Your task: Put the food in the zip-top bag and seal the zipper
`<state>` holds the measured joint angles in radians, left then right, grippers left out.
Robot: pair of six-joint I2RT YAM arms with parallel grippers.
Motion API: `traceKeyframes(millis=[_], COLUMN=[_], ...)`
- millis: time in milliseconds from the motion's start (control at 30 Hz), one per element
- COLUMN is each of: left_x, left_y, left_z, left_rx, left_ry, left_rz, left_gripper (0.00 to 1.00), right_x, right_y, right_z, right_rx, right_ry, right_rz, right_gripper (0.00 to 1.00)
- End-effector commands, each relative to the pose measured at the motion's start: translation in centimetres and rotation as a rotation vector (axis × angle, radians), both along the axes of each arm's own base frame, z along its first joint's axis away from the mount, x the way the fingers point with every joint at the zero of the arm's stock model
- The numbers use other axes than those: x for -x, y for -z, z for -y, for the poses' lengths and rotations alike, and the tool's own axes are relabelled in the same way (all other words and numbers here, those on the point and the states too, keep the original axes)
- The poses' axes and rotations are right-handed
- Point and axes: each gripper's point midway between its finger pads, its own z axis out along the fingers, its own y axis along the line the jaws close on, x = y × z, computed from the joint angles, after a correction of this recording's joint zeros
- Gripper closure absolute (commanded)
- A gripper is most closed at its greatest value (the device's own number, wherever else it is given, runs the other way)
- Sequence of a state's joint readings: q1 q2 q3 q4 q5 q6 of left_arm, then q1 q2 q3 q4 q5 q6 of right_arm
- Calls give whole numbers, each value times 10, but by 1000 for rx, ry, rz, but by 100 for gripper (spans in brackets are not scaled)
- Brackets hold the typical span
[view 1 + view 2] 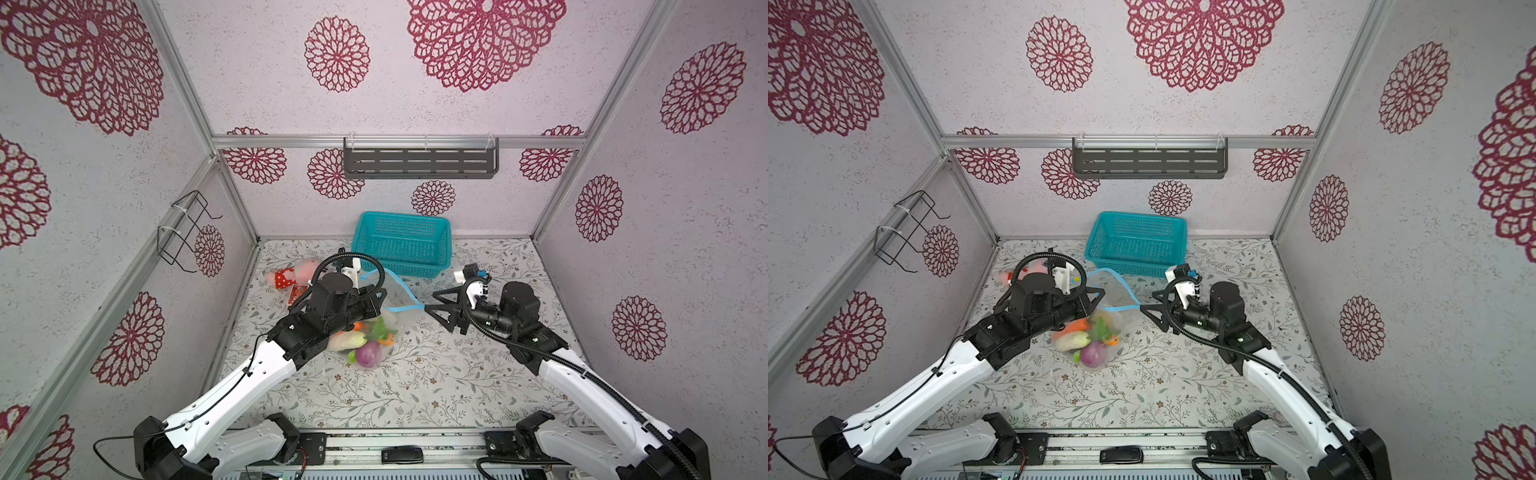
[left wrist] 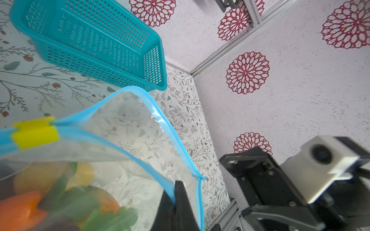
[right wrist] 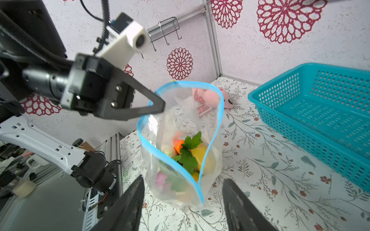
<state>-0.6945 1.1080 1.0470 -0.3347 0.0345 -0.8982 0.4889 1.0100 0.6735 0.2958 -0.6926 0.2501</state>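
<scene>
— Anything readable on your setup?
— Nothing I can read. My zip-top bag (image 3: pixel 180 118) shows me no legible print.
— The small red packet (image 1: pixel 298 293) beside the plush toy (image 1: pixel 291 275)?
— Too small for me to make out. Same for the black unit (image 1: pixel 402 456) on my front rail.

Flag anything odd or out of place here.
The zip-top bag gapes open: its zipper bows into a loop, unsealed, though the food sits inside. The left pincer pinches one edge; the right pincer is open.
</scene>
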Motion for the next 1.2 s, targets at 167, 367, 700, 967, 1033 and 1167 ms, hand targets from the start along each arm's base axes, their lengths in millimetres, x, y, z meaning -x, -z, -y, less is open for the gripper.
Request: traceKeyframes(millis=[167, 367, 700, 967, 1033, 1167], left_x=[-3, 0, 4, 22, 32, 51], left_y=[-6, -5, -13, -29, -29, -12], left_z=[0, -4, -9, -31, -34, -46], left_rx=[6, 1, -18, -181, -200, -239], left_ry=[1, -1, -1, 95, 160, 246], left_rz=[32, 34, 66, 258, 324, 418], left_gripper=[100, 100, 100, 47, 39, 33], right_x=[-1, -5, 3, -18, -23, -33], right_y=[-3, -9, -27, -58, -62, -63], right_z=[-20, -24, -33, -31, -32, -29], right_rx=[-87, -118, -87, 48, 77, 126], right_ry=[-10, -18, -99, -172, -202, -240], right_rz=[154, 172, 214, 331, 341, 341], right_gripper=[38, 64, 100, 100, 100, 100])
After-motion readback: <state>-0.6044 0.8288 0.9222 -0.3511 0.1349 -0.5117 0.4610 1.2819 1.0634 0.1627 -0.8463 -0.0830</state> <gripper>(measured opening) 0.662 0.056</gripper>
